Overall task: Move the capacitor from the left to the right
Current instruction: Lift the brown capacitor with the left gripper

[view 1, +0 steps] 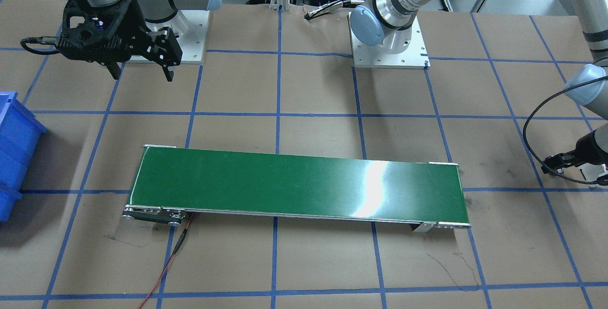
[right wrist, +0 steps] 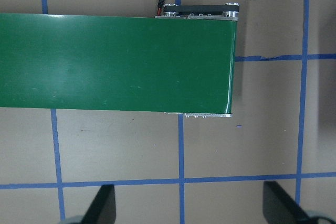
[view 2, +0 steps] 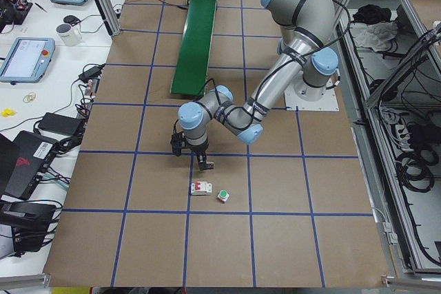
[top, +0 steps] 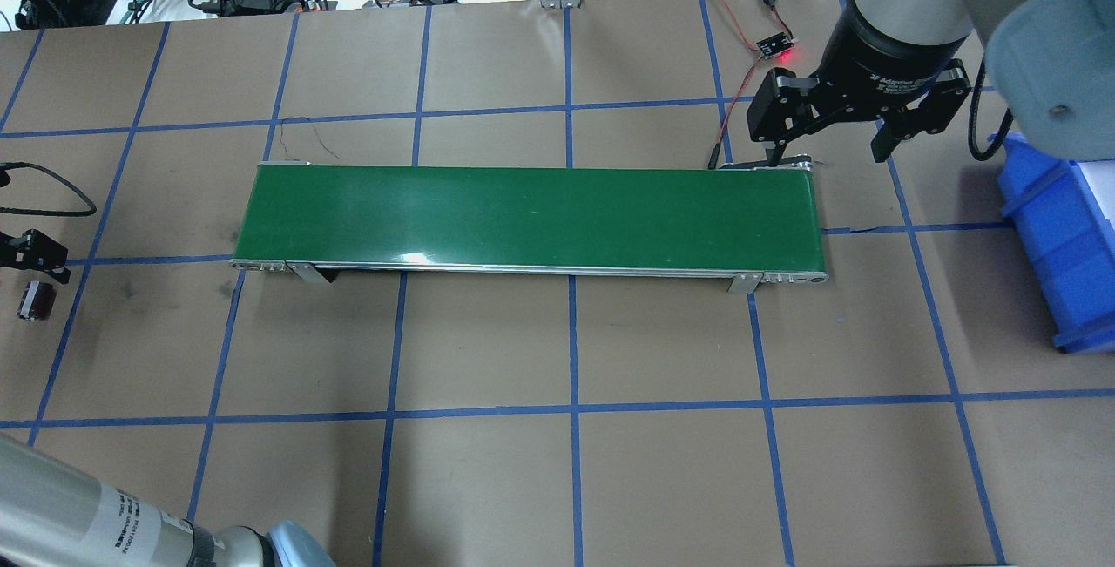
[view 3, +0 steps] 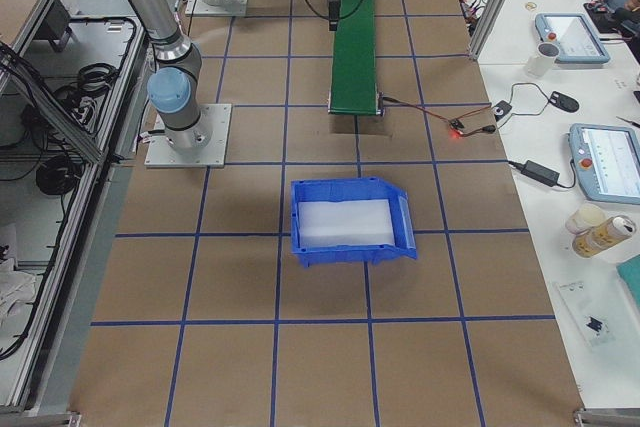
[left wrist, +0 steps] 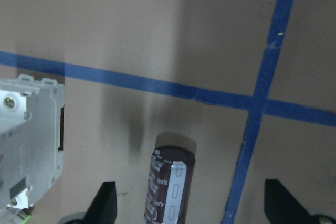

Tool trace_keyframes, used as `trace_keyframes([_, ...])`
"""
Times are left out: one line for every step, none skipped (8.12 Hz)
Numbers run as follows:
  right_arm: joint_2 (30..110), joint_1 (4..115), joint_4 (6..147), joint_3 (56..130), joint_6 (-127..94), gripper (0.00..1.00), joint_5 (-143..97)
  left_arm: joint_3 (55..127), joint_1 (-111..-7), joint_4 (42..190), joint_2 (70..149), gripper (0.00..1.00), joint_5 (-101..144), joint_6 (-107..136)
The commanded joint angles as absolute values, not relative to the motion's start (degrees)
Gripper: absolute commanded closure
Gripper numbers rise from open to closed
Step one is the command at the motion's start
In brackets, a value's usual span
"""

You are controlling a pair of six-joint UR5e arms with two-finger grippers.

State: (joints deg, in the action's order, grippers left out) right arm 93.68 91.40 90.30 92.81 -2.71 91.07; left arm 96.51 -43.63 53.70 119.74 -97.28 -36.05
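The capacitor (left wrist: pixel 170 187), a stubby dark cylinder with a pale stripe, lies on its side on the brown paper. It also shows at the far left edge of the overhead view (top: pixel 37 300). My left gripper (left wrist: pixel 191 205) is open, low over the table, with the capacitor between its fingers and nearer the left one. In the exterior left view my left gripper (view 2: pixel 201 162) points down beyond the belt's end. My right gripper (top: pixel 827 151) is open and empty, above the far right end of the green conveyor belt (top: pixel 523 214).
A white boxy component (left wrist: pixel 29 140) lies just left of the capacitor, with a small green-capped piece (view 2: pixel 223 195) beside it. A blue bin (top: pixel 1063 236) stands right of the belt. A red-lit board (top: pixel 771 46) and its wires lie behind the belt's right end.
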Motion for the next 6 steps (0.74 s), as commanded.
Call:
trace_keyframes([93.7, 91.4, 90.3, 92.8, -2.6, 0.0, 91.3, 96.7, -42.3, 53.8, 120.4, 0.0, -97.4, -37.9])
trace_keyframes([93.7, 91.4, 90.1, 92.8, -2.6, 0.0, 91.1, 96.7, -42.2, 53.8, 120.8, 0.01, -97.2, -38.0])
trace_keyframes([93.6, 91.4, 90.1, 92.8, -2.6, 0.0, 91.1, 96.6, -42.2, 53.8, 120.8, 0.16, -97.3, -38.0])
trace_keyframes([93.6, 91.4, 90.0, 92.8, -2.6, 0.0, 91.0, 96.7, -42.3, 53.8, 121.0, 0.24, -97.3, -38.0])
trace_keyframes([93.6, 91.4, 90.0, 92.8, -2.7, 0.0, 91.0, 96.6, -42.2, 53.8, 121.1, 0.29, -97.4, -38.1])
trace_keyframes([93.6, 91.4, 89.8, 92.8, -2.7, 0.0, 91.4, 96.6, -42.3, 53.7, 121.1, 0.3, -97.5, -38.1])
